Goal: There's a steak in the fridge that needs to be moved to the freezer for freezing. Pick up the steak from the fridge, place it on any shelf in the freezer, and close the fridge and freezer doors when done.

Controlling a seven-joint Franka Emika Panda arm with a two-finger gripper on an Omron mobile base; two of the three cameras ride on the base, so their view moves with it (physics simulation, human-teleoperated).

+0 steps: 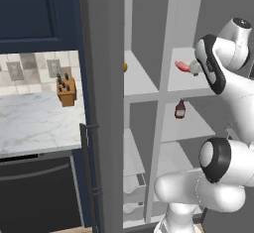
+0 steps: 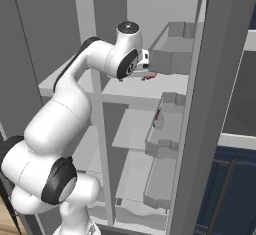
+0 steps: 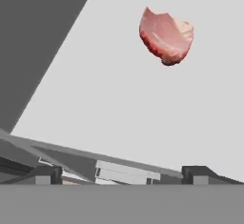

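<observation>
The steak [image 3: 166, 36] is a small pink-red slab lying on a wide white shelf [image 1: 186, 82] of the fridge, also seen as steak [image 1: 182, 66] and steak [image 2: 149, 76]. My gripper [image 3: 121, 174] is open, its fingertips wide apart with nothing between them, a short way back from the steak and above the same shelf. The gripper [image 2: 144, 71] reaches into the fridge at upper-shelf height. Left of the divider is the freezer with its narrow white shelf [image 1: 141, 81]. The freezer door [image 1: 104, 103] and the fridge door [image 2: 215, 104] both stand open.
A dark brown bottle [image 1: 180, 109] stands on the fridge shelf below. A small yellow fruit [image 1: 125, 67] sits at the freezer shelf's left edge. Grey door bins [image 2: 172, 46] hang to the steak's right. A knife block [image 1: 66, 90] stands on the marble counter [image 1: 34, 123].
</observation>
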